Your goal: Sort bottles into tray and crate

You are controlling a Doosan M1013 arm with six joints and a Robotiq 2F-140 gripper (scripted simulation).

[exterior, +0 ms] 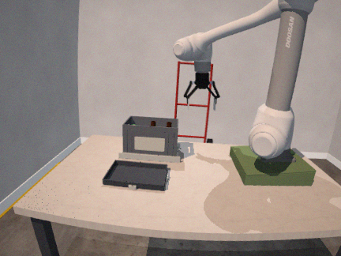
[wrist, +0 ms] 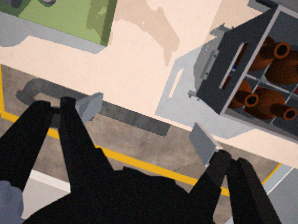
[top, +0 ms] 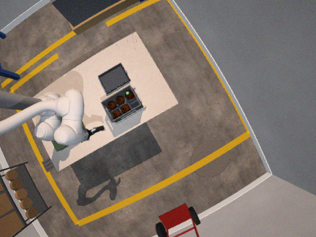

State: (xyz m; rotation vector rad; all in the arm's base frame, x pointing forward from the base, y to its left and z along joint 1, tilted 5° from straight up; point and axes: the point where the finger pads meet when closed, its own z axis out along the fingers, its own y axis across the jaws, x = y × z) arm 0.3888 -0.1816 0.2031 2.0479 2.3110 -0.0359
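Observation:
The grey crate (top: 120, 107) stands on the table and holds several brown open bottles (top: 118, 106) and one bottle with a green top (top: 127, 93) in its far corner cell. The wrist view shows the crate (wrist: 255, 72) at the right with open brown bottle necks (wrist: 251, 100). The dark flat tray (top: 114, 77) lies beside the crate and is empty; it lies in front of the crate in the exterior view (exterior: 136, 175). My gripper (exterior: 202, 99) is open and empty. It hangs high above the table's back edge, to the right of the crate (exterior: 150, 136), and also shows from above (top: 98, 129).
The arm's green base block (exterior: 272, 170) sits on the table at the right. A red ladder frame (exterior: 193, 114) stands behind the table. The wrist view looks over the table edge (wrist: 150, 120) to the floor with a yellow line.

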